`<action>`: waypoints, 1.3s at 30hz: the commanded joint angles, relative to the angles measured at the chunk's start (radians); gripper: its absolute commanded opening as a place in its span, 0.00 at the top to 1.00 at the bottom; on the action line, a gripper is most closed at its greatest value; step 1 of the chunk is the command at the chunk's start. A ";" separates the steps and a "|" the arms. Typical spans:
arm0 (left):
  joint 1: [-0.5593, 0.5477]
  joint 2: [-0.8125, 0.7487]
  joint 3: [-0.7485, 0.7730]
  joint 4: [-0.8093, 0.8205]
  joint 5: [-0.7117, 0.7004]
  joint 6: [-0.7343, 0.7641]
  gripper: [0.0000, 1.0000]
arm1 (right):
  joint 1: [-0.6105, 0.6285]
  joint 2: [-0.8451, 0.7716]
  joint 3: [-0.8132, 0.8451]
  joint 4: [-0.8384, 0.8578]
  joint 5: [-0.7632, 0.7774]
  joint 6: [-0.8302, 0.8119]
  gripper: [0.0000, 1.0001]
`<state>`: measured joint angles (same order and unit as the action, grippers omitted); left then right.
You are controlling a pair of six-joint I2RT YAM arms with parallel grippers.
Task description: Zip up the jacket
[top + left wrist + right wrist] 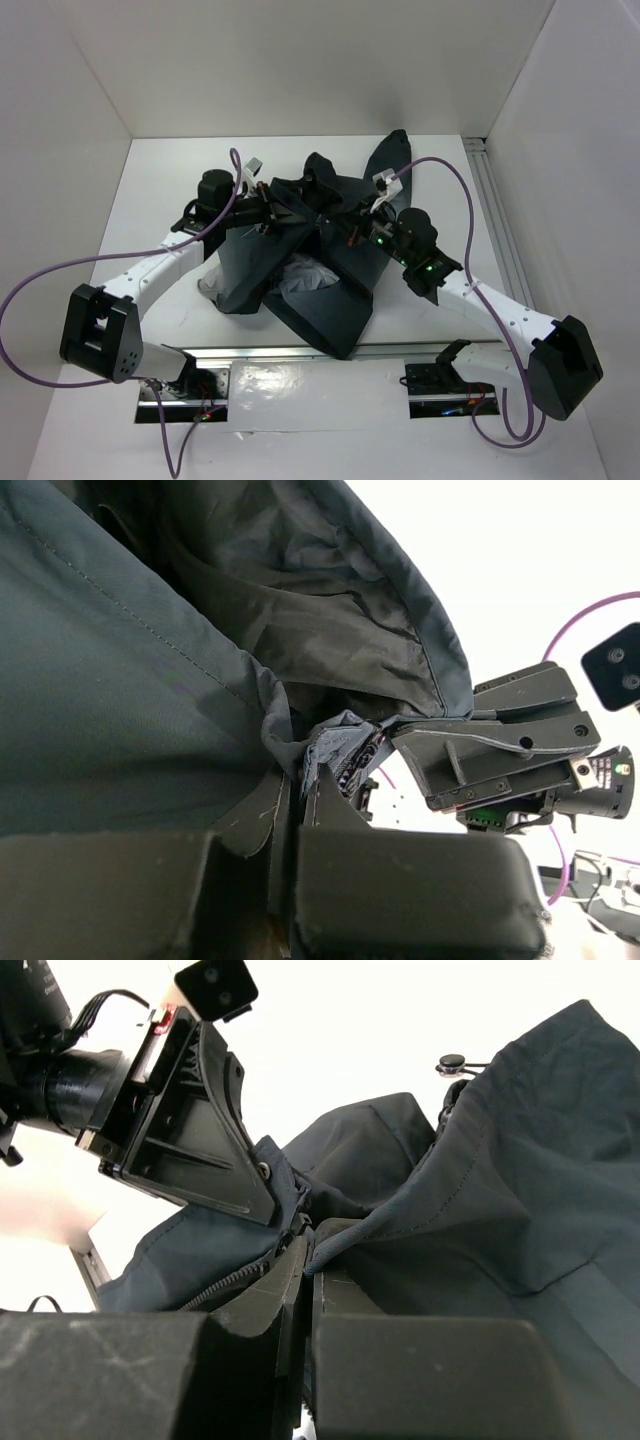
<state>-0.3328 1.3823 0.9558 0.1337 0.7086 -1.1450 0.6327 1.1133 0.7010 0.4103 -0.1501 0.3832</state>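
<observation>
Mid-frame on the white tabletop [150,180], the large dark charcoal soft-fabric jacket [340,300] is pinched at its zip [232,1285] by the left claw [293,805] and right claw [308,1260], probably to tension it.

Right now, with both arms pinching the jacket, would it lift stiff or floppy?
Probably floppy: the jacket lies crumpled in folds and bunches where the left fingers and right fingers pinch it. Likely light, thin cloth that sags between grips. The glossy lining may slip.
</observation>
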 commanded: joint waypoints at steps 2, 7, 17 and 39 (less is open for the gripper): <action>-0.023 -0.039 0.020 0.008 -0.012 -0.024 1.00 | 0.018 -0.021 0.012 0.081 0.058 -0.020 1.00; -0.032 -0.039 0.020 0.007 -0.023 -0.033 1.00 | 0.027 -0.012 0.003 0.113 0.106 -0.010 1.00; -0.051 -0.095 -0.088 0.151 -0.064 -0.110 1.00 | 0.027 -0.012 0.003 0.143 0.214 -0.001 1.00; -0.060 -0.180 -0.137 0.186 -0.146 -0.023 1.00 | 0.082 -0.006 0.054 0.116 0.317 -0.024 1.00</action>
<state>-0.3828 1.2732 0.8177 0.2897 0.5716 -1.2270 0.7097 1.1397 0.7002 0.4709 0.0929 0.3897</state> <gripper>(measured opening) 0.092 0.034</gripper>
